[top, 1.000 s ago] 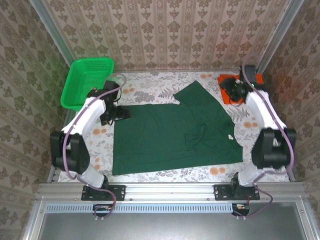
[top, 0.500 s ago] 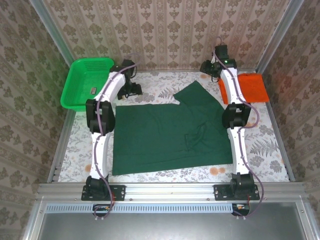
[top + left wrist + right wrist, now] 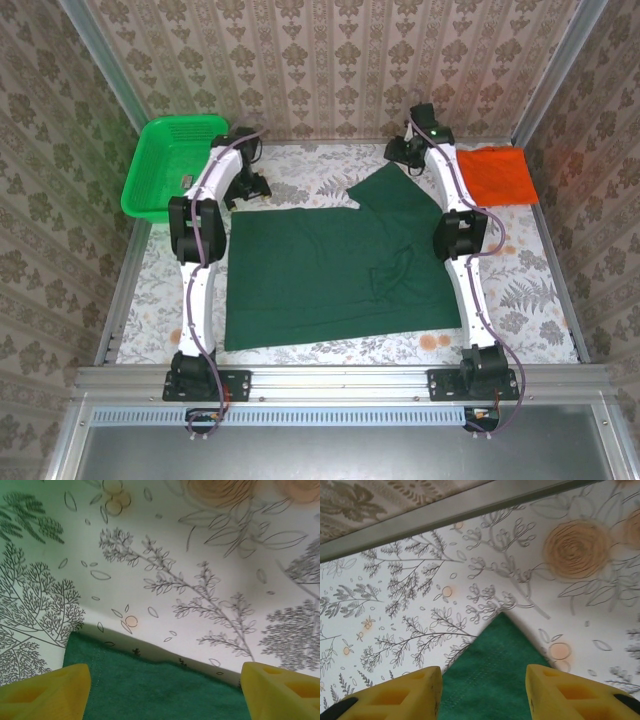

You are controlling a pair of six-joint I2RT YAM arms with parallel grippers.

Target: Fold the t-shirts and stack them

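1. Worktop: floral cloth, walled on 3 sides.
2. Dark green t-shirt: lies spread flat mid-worktop. One sleeve sticks out toward the far edge, and there are a few creases R of centre.
3. L arm: stretched nearly straight from its base at the near edge up the L side. Elbow sits beside the shirt's L edge, wrist bent in toward the shirt's far-L corner.
4. R arm: also at full reach, running up over the shirt's R edge. Wrist turned L at the sleeve tip, close to the back wall.
5. Green basket: far-L corner, tilted, apart from both shirts.
6. Orange t-shirt: folded flat at far R, just beside the R arm's forearm and clear of the green one.
7. L fingers: spread wide, low over the green shirt's edge. Cloth shows between them; not pinching.
8. R fingers: spread, with the pointed sleeve tip lying between them. No grip seen.
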